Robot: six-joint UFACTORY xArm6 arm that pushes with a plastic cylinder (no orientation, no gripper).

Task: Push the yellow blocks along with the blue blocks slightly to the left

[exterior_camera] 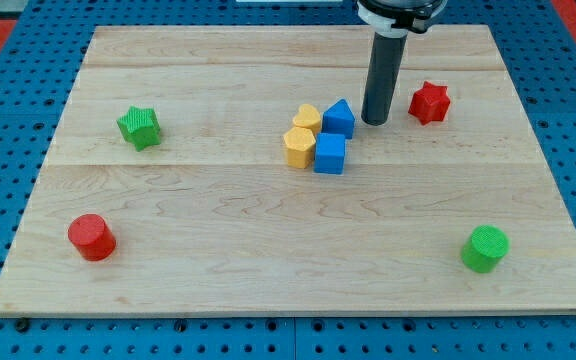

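Note:
Two yellow blocks and two blue blocks sit bunched together near the board's middle. The yellow hexagon block (299,146) is at the cluster's left, with a rounder yellow block (307,117) just above it. The blue cube (330,154) touches the hexagon's right side. The blue pointed block (339,117) sits above the cube. My tip (375,121) is just to the right of the blue pointed block, a small gap apart, and left of the red star.
A red star (429,102) lies right of my tip. A green star (139,127) is at the left. A red cylinder (91,237) is at the lower left and a green cylinder (484,248) at the lower right. The wooden board (288,280) lies on a blue pegboard.

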